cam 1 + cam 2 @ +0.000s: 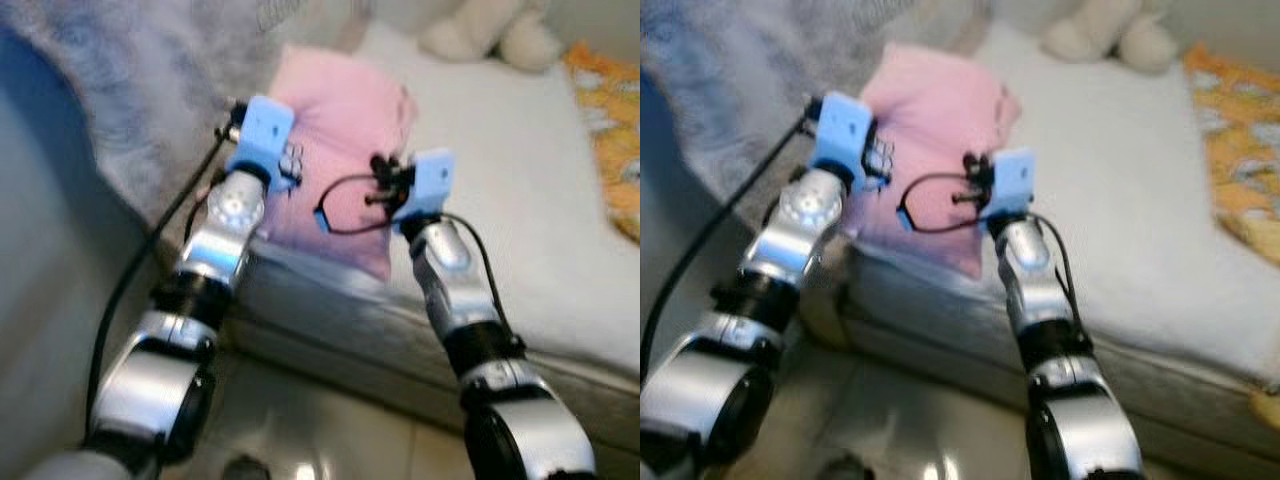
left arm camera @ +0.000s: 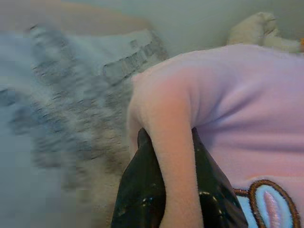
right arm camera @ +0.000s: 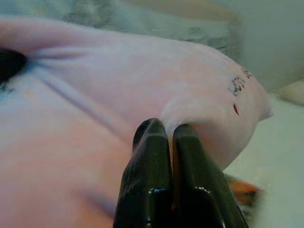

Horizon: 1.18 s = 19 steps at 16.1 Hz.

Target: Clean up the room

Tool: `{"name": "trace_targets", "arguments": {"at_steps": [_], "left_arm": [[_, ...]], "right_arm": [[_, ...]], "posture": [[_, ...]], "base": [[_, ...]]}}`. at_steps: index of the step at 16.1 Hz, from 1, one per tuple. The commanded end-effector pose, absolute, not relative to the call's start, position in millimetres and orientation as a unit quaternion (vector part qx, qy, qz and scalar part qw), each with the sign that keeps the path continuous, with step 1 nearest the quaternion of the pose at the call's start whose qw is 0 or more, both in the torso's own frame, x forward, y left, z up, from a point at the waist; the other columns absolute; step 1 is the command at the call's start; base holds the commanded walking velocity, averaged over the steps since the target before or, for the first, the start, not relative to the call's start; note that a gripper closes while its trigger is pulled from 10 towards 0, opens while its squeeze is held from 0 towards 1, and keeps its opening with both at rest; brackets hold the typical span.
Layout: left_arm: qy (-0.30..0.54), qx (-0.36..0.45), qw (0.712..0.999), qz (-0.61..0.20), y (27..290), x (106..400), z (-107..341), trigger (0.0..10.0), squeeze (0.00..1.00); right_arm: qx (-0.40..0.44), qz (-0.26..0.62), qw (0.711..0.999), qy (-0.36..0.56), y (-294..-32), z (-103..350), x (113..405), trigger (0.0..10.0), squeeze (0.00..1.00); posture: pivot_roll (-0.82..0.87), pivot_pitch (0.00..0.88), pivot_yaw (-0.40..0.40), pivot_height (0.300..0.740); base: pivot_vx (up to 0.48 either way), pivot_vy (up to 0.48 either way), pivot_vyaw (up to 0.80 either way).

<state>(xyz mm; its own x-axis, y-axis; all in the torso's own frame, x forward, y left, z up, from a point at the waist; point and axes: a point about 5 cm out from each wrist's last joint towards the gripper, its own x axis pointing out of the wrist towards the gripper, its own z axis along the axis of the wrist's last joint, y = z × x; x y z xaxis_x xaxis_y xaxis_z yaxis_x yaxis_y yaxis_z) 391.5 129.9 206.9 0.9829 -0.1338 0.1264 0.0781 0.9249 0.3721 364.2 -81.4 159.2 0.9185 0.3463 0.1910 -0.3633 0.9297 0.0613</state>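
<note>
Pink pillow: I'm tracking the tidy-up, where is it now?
The pink pillow sits at the bed's near-left corner, beside the grey blanket, pinched by the left gripper and right gripper.

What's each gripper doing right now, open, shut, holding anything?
Left gripper: shut on a fold of the pink pillow.
Right gripper: shut, pinching the pink pillow's fabric.

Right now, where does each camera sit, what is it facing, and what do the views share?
Left eye: on the head, looking down at both silver arms reaching to the pink pillow on the bed.
Right eye: beside it, same scene.
Left wrist: along the left gripper, pinching a pillow fold.
Right wrist: along the right gripper, pinching another fold.
All share the pillow.
</note>
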Motion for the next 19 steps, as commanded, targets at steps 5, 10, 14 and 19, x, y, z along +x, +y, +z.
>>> {"name": "trace_targets", "arguments": {"at_steps": [5, 10, 14, 19], "left_arm": [[-0.103, 0.179, 0.978, -0.035, 130, 395, 223, 10.0, 0.0], [-0.101, 0.188, 0.976, -0.037, 130, 403, 226, 10.0, 0.0], [-0.09, 0.192, 0.977, -0.028, 128, 410, 225, 10.0, 0.0], [-0.046, 0.216, 0.975, 0.017, 147, 414, 204, 10.0, 0.0]], "right_arm": [[0.045, 0.148, 0.982, -0.106, -101, 166, 367, 0.0, 0.0], [0.046, 0.141, 0.984, -0.103, -105, 165, 370, 0.0, 0.0], [0.043, 0.142, 0.986, -0.078, -107, 163, 378, 0.0, 0.0], [0.03, 0.162, 0.986, 0.006, -91, 143, 386, 8.5, 0.0]], "posture": [[0.01, 0.038, -0.047, 0.74], [0.0, 0.05, -0.049, 0.74], [-0.01, 0.065, -0.048, 0.74], [-0.02, 0.184, -0.061, 0.74]], "base": [[0.443, 0.0, -0.16], [0.461, 0.0, 0.0], [0.459, 0.0, 0.0], [0.278, 0.0, 0.0]]}}
